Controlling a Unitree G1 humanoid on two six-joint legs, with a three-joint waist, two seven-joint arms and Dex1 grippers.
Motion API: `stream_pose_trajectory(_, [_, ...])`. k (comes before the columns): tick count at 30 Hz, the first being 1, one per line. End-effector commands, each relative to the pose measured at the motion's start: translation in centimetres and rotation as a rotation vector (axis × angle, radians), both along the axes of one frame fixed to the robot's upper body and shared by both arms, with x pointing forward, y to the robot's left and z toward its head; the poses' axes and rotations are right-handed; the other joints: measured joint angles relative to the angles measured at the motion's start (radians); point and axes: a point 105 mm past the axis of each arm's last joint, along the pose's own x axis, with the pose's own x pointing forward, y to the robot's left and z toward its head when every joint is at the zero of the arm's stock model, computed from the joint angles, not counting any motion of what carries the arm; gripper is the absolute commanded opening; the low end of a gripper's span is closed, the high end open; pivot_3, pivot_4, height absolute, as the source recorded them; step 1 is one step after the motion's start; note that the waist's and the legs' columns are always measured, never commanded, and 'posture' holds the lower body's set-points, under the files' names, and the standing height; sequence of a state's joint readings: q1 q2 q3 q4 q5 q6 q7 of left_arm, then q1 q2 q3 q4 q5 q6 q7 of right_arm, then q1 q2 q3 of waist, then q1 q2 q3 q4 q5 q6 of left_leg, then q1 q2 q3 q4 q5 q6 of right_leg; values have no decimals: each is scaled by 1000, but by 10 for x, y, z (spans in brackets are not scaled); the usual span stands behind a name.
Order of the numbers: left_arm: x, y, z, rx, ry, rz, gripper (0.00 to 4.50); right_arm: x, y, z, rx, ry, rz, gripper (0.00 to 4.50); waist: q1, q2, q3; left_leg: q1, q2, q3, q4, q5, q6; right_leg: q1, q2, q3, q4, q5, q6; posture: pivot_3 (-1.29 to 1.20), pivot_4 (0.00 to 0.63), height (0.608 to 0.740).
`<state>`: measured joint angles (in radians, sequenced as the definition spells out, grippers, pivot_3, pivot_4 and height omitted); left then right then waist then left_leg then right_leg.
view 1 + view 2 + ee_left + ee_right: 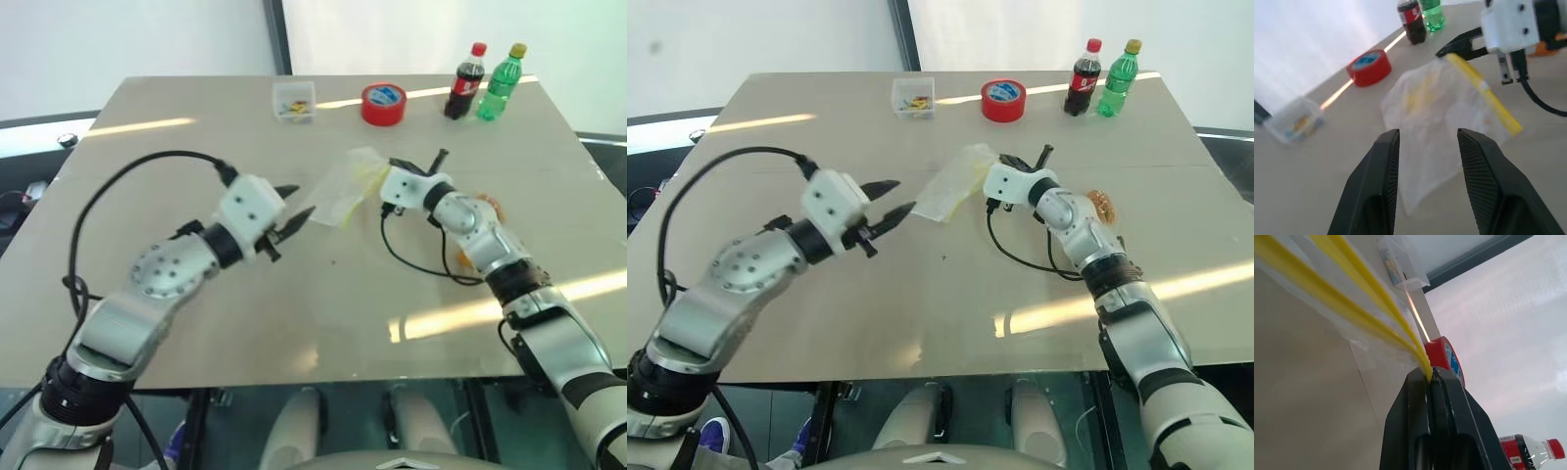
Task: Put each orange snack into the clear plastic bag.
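Right hand (1429,377) is clenched on the yellow seal strip of the clear crinkly plastic zip bag (345,191), holding it lifted mid-worktop. Left hand (1427,161) is released, fingers apart, aimed at the bag's free corner, just short of it. One glossy orange oval snack (1103,205) lies on the beige worktop (196,108) right of the right arm, partly hidden; probably a second beside it. Risk: thin film slips or the mouth stays shut if the left pinch catches both layers.

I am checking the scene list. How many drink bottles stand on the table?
2. The cola bottle and the green bottle stand side by side at the table's far right edge, beyond the red tape roll.
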<state>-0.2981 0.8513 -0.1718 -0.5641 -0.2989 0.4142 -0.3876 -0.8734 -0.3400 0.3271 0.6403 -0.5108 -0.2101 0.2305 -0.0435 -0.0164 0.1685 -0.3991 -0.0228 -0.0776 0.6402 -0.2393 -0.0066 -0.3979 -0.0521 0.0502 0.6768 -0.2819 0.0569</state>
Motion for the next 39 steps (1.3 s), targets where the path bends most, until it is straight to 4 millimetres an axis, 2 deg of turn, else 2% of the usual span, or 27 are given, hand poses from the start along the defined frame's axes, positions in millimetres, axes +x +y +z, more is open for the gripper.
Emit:
stream_pose_trajectory(1, [-1, -13, 7, 42, -58, 7, 1969, 0, 17, 25, 41, -39, 21, 0, 1, 0, 1, 0, 0, 0, 0, -1, 2, 0, 0, 0, 0, 0, 0, 0, 150, 740])
stream_pose_trajectory(5, [5, -17, 4, 42, -36, 43, 1969, -3, 29, 28, 64, -33, 29, 0, 1, 0, 1, 0, 0, -1, 1, -2, 3, 0, 1, -1, 2, 0, 0, 0, 150, 740])
stream_pose_trajectory(8, [10, -14, 2, 76, -37, 74, 1969, -6, 36, 30, 73, -34, 43, 0, 0, 0, 1, 0, 0, -1, 2, -2, 3, 0, 1, -1, 2, 0, 0, 0, 150, 740])
stream_pose_trajectory(20, [18, -18, -6, 112, -22, 102, 1969, -12, 39, 31, 80, -31, 42, 0, 1, 0, 1, 0, 0, -2, 2, -1, 2, 0, 1, -1, 2, 0, 0, 0, 150, 740])
stream_pose_trajectory(23, [21, -18, -9, 112, -13, 104, 1170, -14, 40, 30, 80, -29, 43, 0, 0, 0, 1, 0, 0, -2, 2, -1, 2, 0, 1, -1, 2, 0, 0, 0, 150, 740])
stream_pose_trajectory(25, [23, -17, -10, 118, -8, 105, 317, -15, 40, 29, 82, -27, 41, 0, 1, 0, 1, 0, 0, -2, 2, -1, 2, 0, 1, -1, 2, 0, 0, 0, 150, 740])
stream_pose_trajectory(26, [24, -17, -11, 119, -7, 106, 62, -16, 39, 29, 84, -25, 39, 0, 1, 0, 1, 0, 0, -2, 2, -1, 2, 0, 1, -2, 2, 0, 0, 0, 150, 740])
stream_pose_trajectory(34, [32, -2, -5, 158, -79, 129, 62, -19, 30, 21, 59, -5, 20, 0, 1, 0, 1, 0, 0, -2, 2, -1, 2, 0, 1, -2, 2, 0, 0, 0, 150, 740])
stream_pose_trajectory(38, [33, 4, 0, 152, -120, 108, 62, -24, 23, 14, 74, 77, 37, 0, 2, 0, 1, 0, 0, -2, 2, -1, 2, 0, 1, -2, 2, 0, 0, 0, 150, 740])
stream_pose_trajectory(39, [32, 6, 0, 151, -128, 104, 0, -25, 21, 13, 80, 86, 36, 617, 1, 0, 1, 0, 0, -2, 2, -1, 2, 0, 1, -2, 2, 0, 0, 0, 150, 740])
